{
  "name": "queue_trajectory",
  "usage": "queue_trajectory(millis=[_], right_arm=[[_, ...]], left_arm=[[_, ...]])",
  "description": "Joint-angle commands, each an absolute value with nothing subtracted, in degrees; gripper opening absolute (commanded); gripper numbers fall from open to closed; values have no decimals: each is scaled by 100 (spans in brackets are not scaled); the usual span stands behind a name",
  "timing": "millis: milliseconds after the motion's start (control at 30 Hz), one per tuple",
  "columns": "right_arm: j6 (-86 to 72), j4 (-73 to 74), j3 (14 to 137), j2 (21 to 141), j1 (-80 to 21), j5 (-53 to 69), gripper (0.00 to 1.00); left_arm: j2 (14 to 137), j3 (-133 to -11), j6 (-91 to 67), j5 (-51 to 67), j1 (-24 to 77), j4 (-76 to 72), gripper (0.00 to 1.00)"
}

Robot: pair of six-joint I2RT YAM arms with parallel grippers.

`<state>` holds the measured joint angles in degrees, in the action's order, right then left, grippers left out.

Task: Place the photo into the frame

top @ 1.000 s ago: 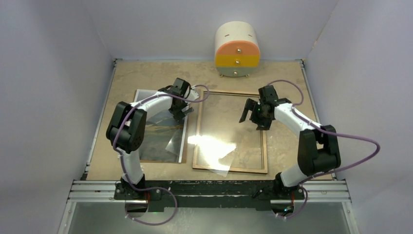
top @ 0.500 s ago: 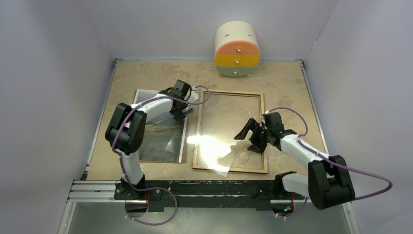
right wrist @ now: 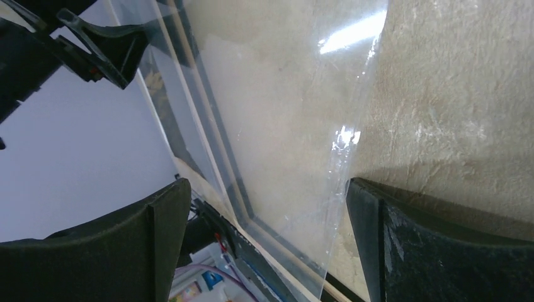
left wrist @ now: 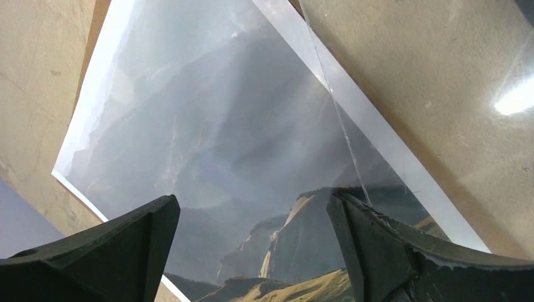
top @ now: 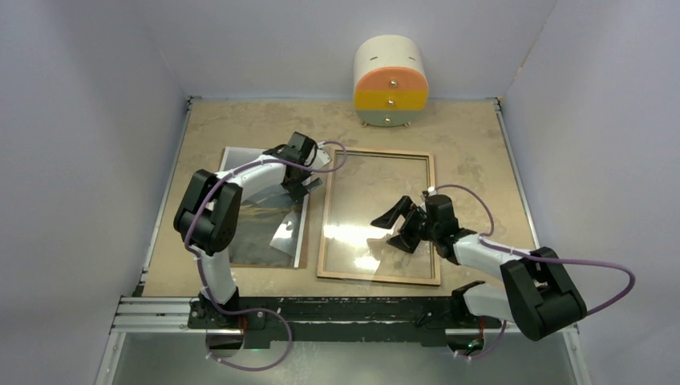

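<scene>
The large glossy photo (top: 257, 224) of a dark grey mountain landscape with a thin white border is lying face up on the tan speckled tabletop (top: 232, 124). It is sitting on the left side, outside the frame. Just to its right, the large thin rectangular picture frame (top: 385, 151) is lying flat with its light wood side showing, its left rail running close alongside the photo's right edge.

A clear plastic sheet (top: 357, 245) is resting inside the frame's opening, throwing back bright glare, and its near corner is poking over the near rail. Clear film is also overlapping the right part of the photo (left wrist: 208, 145); whether it is the same sheet I cannot tell.

The left gripper (top: 303, 184) is hovering over the photo's far right corner. Its black fingers are spread wide, with nothing between them (left wrist: 252, 201).

The right gripper (top: 395, 227) is reaching low over the frame's opening, right of its middle. Its jaws are likewise standing wide apart and gripping nothing (right wrist: 267, 189). The clear plastic sheet's edge (right wrist: 283, 126) is running beneath the gap between its fingers.

A small rounded cream cabinet (top: 390, 80) with orange, yellow and grey drawer fronts is standing at the far edge of the tabletop, well apart from everything else.
</scene>
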<state>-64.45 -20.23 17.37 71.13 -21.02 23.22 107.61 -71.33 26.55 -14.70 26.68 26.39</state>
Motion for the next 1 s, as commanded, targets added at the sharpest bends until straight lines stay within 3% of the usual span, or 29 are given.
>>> queue_trajectory(millis=[0, 233, 533, 967], right_arm=[[-7128, -3178, 1042, 6953, -2153, 1805, 94], [-7661, -4842, 458, 6590, -2153, 1868, 90], [-8264, -7361, 170, 6943, -2162, 1913, 89], [-8082, -7799, 771, 8154, -2312, 2121, 84]], left_arm=[[10957, -6820, 2492, -1037, 2768, 2796, 99], [11115, -6813, 2533, -936, 2833, 2821, 99], [11276, -6821, 2534, -848, 2856, 2856, 99], [11305, -6785, 2596, -792, 2856, 2890, 99]])
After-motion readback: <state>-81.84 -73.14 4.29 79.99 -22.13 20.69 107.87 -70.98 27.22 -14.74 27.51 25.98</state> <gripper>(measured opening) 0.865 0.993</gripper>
